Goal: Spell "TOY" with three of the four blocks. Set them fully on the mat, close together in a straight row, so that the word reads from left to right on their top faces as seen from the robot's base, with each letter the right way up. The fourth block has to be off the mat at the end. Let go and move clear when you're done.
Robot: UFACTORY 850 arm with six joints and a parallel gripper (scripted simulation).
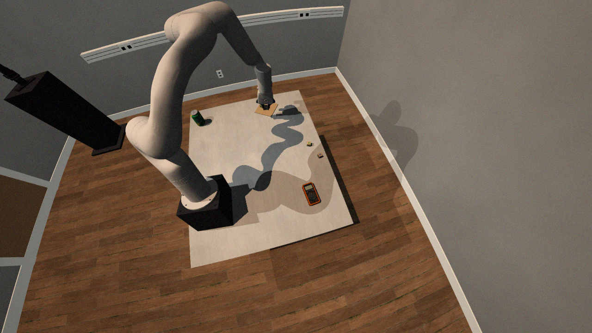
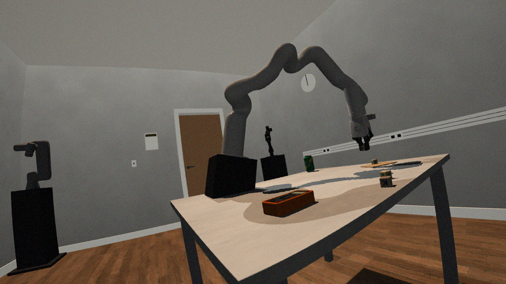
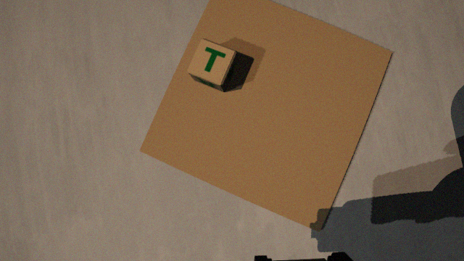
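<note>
A tan square mat (image 3: 268, 116) lies at the far end of the table; it also shows in the top and exterior views (image 1: 266, 108) (image 2: 378, 164). A block with a green T (image 3: 212, 63) stands on the mat near one corner, T facing up (image 2: 374, 161). My gripper (image 2: 362, 146) (image 1: 264, 105) hangs above the mat and is shut on a small block. That block's letter is hidden by the fingers. Only the finger tips show at the bottom edge of the wrist view. Two more blocks (image 1: 309, 143) (image 1: 319, 155) sit off the mat near the table's right edge; the nearer one (image 2: 385, 181) shows an X on its side.
A green can (image 1: 197, 118) stands at the far left of the table. An orange multimeter (image 1: 311, 193) lies nearer the front right. The arm's black base (image 1: 206, 205) stands at the left edge. The table edge runs close behind the mat.
</note>
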